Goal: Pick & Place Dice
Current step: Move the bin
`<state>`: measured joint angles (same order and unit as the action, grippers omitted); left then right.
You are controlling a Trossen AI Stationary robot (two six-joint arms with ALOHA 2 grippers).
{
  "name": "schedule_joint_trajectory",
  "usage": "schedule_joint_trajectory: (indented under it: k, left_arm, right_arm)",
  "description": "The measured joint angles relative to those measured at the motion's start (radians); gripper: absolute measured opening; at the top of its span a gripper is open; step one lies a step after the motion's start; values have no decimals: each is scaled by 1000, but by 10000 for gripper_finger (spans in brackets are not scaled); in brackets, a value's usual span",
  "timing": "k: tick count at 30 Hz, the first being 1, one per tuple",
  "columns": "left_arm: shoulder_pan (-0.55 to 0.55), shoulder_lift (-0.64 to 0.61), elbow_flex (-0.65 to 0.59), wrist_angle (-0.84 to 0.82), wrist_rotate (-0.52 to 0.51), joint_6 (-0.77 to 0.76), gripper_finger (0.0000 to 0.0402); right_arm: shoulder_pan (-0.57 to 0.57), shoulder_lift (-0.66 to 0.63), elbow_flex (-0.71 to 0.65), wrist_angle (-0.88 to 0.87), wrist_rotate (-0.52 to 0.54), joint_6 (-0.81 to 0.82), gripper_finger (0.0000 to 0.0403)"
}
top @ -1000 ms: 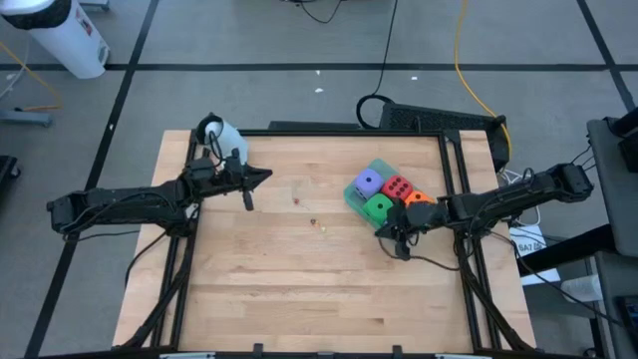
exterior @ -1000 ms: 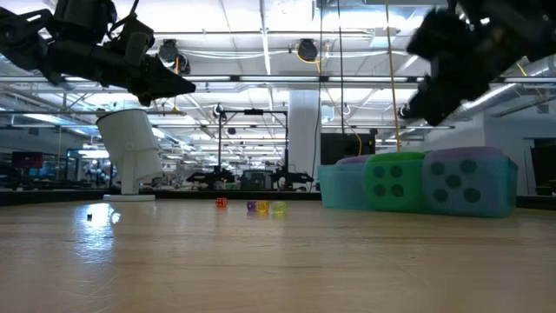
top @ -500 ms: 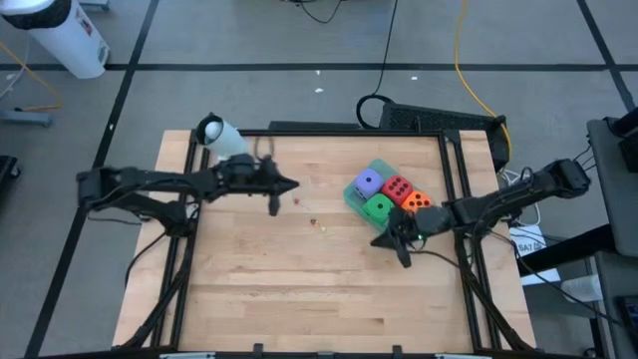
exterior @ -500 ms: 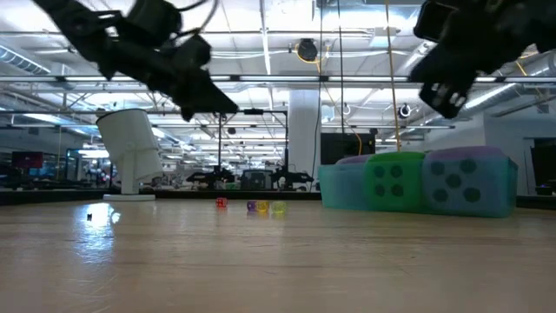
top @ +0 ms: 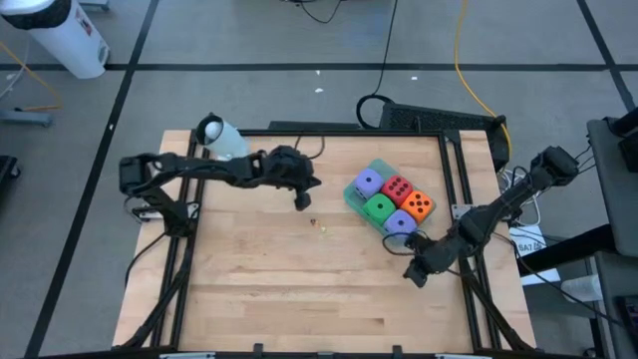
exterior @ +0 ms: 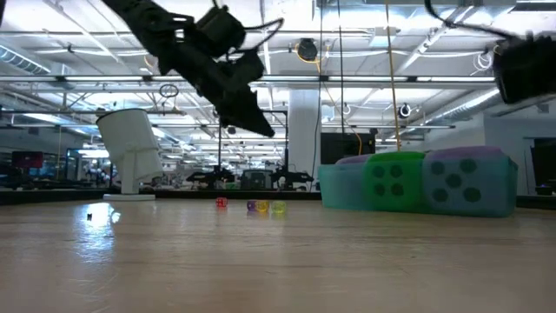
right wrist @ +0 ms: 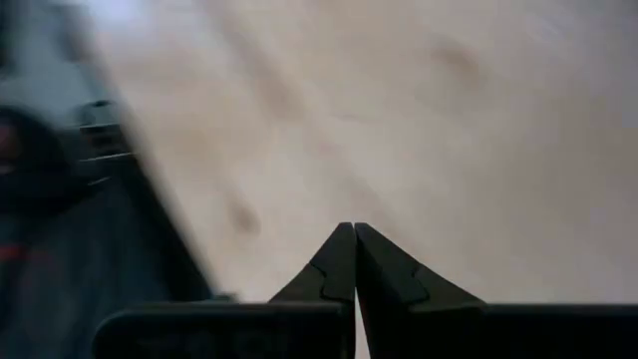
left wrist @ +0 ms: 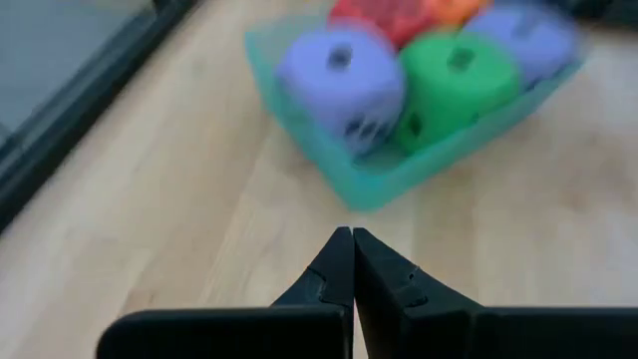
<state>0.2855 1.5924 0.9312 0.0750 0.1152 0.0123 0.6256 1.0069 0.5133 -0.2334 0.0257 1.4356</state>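
The biggest thing you had to work around was the table (top: 299, 289), and on its far right part sat the green tray (top: 355, 196) with all five dice packed tight — a purple one (top: 368, 183) on the far left, the red die (top: 397, 187) beside it, the green die (top: 378, 207) nearer, the orange die (top: 418, 206) to the right and the second purple die (top: 400, 221) nearest the right arm.

The main risk, as I judged it, was the crowding. The dice touched one another and the tray wall, so fingers coming down on one cube could have pushed its neighbours, or dragged the light tray across the wood. A second risk was the closed fingers: if you had dropped onto a die without opening first, the tips would only have poked the soft cube and tipped it. A few tiny coloured bits (top: 317, 223) lay loose near the middle of the table; a low sweep there might have scattered them.

The left gripper (top: 303, 201) hung above the table just left of the tray, aimed at it. In the wrist view its fingertips (left wrist: 351, 242) met in a point with no gap — fully closed, holding nothing, touching nothing. The right gripper (top: 414, 273) was off the tray's near right side, close to the table's edge, also pinched completely closed and empty, over bare wood.
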Motion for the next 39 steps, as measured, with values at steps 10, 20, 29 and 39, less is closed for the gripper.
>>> schedule_joint_trajectory:
  k: [10, 20, 29, 39]
  left_arm:
    - [38, 175, 249, -241, -214, 51, 2]
    - [80, 361, 449, -406, -219, 114, 2]
    - [41, 463, 540, -413, -142, 124, 2]
    - [-4, 478, 540, -450, -163, 148, 5]
  right_arm:
    - [14, 0, 0, -412, 225, 252, 0]
    - [-34, 0, 0, -650, 369, 289, 0]
    - [-184, 0, -2, -693, 603, 196, 0]
    - [-469, 0, -4, -490, 629, -251, 0]
